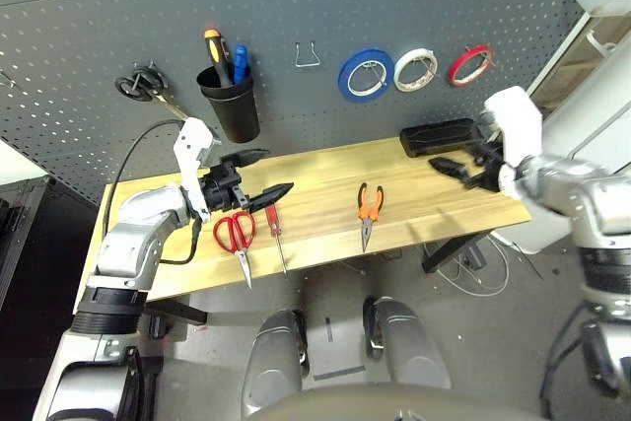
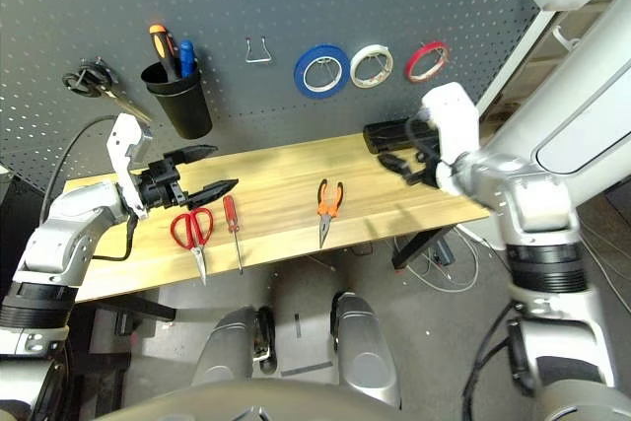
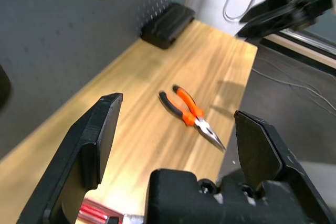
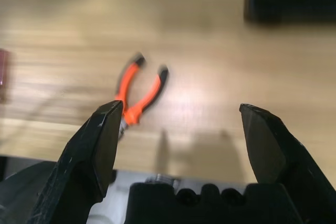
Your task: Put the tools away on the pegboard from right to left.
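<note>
The orange-handled pliers (image 1: 369, 208) are seen on the surface (image 1: 315, 184), between both wide-open, empty pincers, left (image 1: 258, 177) and right (image 1: 461, 173). Two screwdrivers (image 1: 225, 56) are held in the black cup (image 1: 233, 104).

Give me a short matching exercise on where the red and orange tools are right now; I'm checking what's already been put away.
Things:
1. thin red tape ring
2. orange-handled pliers
3. red-handled scissors
4. small red-handled screwdriver

Places:
A. lying on the table just below the left gripper
B. hanging on the pegboard, rightmost of the three rings
C. lying on the table between the scissors and the pliers
D. lying alone near the middle of the table

Pairs: 1-B, 2-D, 3-A, 4-C
</note>
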You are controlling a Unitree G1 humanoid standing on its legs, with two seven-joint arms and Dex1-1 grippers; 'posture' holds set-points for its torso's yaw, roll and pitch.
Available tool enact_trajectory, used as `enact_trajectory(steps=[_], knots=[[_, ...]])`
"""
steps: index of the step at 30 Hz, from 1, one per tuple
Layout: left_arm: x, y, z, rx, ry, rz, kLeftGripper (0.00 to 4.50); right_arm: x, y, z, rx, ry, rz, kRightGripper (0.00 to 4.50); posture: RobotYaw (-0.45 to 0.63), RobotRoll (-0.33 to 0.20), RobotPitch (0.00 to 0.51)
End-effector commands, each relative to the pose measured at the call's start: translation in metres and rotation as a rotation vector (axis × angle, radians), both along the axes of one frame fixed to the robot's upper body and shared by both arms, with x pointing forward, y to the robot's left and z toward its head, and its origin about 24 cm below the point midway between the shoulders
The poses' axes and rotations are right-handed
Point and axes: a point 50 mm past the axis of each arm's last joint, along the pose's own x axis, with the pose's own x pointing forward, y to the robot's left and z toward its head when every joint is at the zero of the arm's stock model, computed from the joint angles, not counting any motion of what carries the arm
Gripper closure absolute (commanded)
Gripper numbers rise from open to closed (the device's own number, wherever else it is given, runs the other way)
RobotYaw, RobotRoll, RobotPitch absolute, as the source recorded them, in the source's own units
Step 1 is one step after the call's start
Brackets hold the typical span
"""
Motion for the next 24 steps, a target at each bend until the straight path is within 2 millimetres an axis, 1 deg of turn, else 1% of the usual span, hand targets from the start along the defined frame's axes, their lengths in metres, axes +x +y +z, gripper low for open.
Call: enact_trajectory(steps=[1,4,7,10,15,21,22,24], knots=[[-0.008,-0.001,-0.012,0.031,0.051,-0.044,0.00,0.000,0.007,-0.016,0.009,0.108,-0.150,0.06,-0.11,0.000,0.173],[-0.013,0.000,-0.017,0.051,0.075,-0.066,0.00,0.002,0.026,-0.027,0.013,0.154,-0.201,0.06,-0.11,0.000,0.189],[-0.017,0.002,-0.021,0.069,0.105,-0.088,0.00,0.005,0.038,-0.035,0.005,0.184,-0.240,0.06,-0.10,0.000,0.198],[-0.020,0.003,-0.025,0.082,0.134,-0.095,0.00,0.009,0.050,-0.042,0.003,0.198,-0.244,0.06,-0.10,0.000,0.210],[-0.026,0.005,-0.029,0.097,0.162,-0.102,0.00,0.015,0.059,-0.053,0.004,0.211,-0.261,0.06,-0.09,0.000,0.229],[-0.033,0.005,-0.027,0.096,0.176,-0.100,0.00,0.022,0.068,-0.059,0.025,0.223,-0.270,0.06,-0.07,0.000,0.253],[-0.035,0.005,-0.027,0.097,0.180,-0.099,0.00,0.023,0.070,-0.060,0.030,0.227,-0.272,0.06,-0.05,0.000,0.266],[-0.039,0.005,-0.026,0.096,0.187,-0.098,0.00,0.024,0.075,-0.062,0.043,0.235,-0.266,0.06,-0.04,0.000,0.276]])
